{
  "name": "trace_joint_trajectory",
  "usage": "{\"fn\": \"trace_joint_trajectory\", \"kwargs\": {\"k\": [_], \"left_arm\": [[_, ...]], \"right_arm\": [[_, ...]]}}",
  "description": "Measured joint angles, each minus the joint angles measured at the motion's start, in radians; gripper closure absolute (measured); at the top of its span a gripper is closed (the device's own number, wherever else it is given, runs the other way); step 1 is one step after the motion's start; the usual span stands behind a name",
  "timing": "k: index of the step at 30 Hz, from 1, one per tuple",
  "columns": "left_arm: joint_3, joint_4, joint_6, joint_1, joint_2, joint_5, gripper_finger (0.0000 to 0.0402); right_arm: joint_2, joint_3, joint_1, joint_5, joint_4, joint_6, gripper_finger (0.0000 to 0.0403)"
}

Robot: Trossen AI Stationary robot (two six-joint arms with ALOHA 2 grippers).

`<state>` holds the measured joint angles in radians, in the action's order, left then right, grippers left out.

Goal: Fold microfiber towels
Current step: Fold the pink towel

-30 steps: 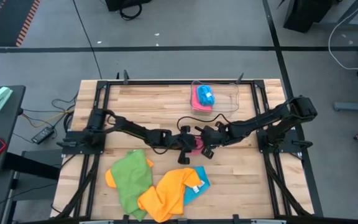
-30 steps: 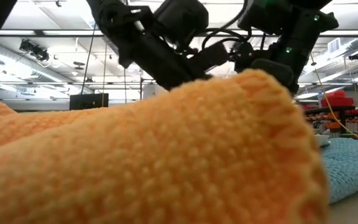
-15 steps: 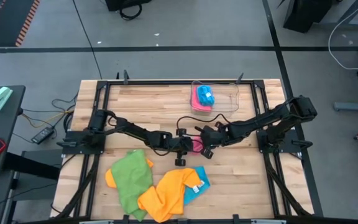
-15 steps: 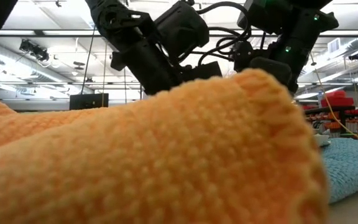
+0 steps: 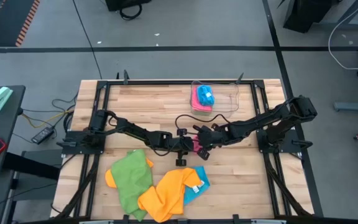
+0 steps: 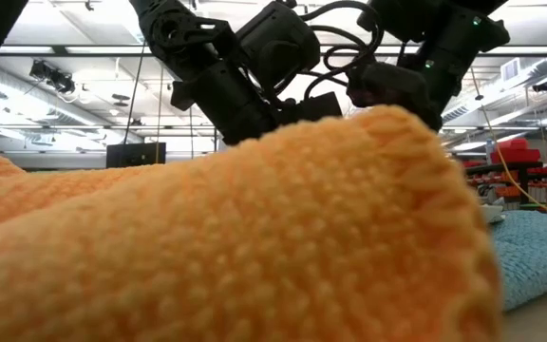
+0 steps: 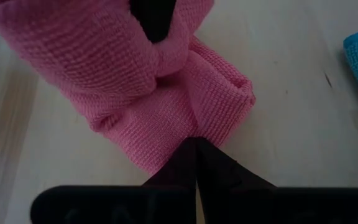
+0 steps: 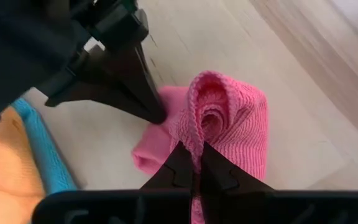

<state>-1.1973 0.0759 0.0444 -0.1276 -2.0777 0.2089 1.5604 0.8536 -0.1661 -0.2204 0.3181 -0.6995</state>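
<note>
A pink microfiber towel (image 5: 196, 147) lies bunched on the table's middle, between my two grippers. My left gripper (image 7: 196, 144) comes at it from the table's left and is shut, its tips at the towel's flat lower part. My right gripper (image 8: 194, 163) comes from the right and is shut on a raised fold of it. Green (image 5: 129, 179), orange (image 5: 169, 193) and sky blue (image 5: 199, 182) towels lie in a loose heap near the front edge. In the low view the orange towel (image 6: 254, 237) hides the pink one. My left gripper's shut fingertips (image 7: 185, 155) rest on the flat lower layer of the pink towel at its edge (image 7: 185, 127), slanting down from the table's left. Whether a layer is caught between them, I cannot tell. That part lies on the table. My right gripper pinches a rolled-over fold (image 8: 197, 134) of the pink towel between its two fingers, several layers thick. The fingers slant down from the table's right. The fold stands up as a loop above the rest of the towel (image 8: 151, 149), which lies on the table.
A clear plastic tray (image 5: 229, 98) at the far side holds a pink and a blue folded towel (image 5: 205, 96). The heap of green, orange and blue towels fills the near middle. Bare wood lies at the far left and near right.
My left gripper has tipped further down onto the pink towel and then kept still. My right gripper has turned at the wrist with the pink fold in its hold. The towel stays at the same place on the table.
</note>
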Motion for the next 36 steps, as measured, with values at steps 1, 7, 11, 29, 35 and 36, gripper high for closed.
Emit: {"fn": "trace_joint_trajectory", "kwargs": {"k": [1, 7, 11, 29, 35, 36], "left_arm": [[0.000, 0.000, 0.000, 0.000, 0.000, 0.000, 0.0387], [0.000, 0.007, -0.001, 0.001, 0.000, 0.000, 0.0380], [0.000, 0.008, 0.001, 0.001, 0.000, 0.000, 0.0390], [0.000, -0.137, 0.021, 0.000, 0.071, 0.001, 0.0389], [0.000, -0.145, 0.021, -0.001, 0.097, 0.001, 0.0378], [0.000, -0.150, 0.021, -0.001, 0.097, 0.001, 0.0378]], "right_arm": [[0.000, 0.000, 0.000, 0.001, -0.005, -0.006, 0.0392], [0.027, 0.000, 0.000, 0.033, -0.082, -0.015, 0.0392], [0.072, 0.000, 0.000, 0.042, -0.138, -0.016, 0.0392], [0.162, 0.002, 0.000, 0.051, -0.173, -0.023, 0.0316], [0.173, 0.003, -0.001, 0.045, -0.190, -0.022, 0.0248], [0.162, 0.002, -0.001, 0.042, -0.180, -0.022, 0.0239]]}}
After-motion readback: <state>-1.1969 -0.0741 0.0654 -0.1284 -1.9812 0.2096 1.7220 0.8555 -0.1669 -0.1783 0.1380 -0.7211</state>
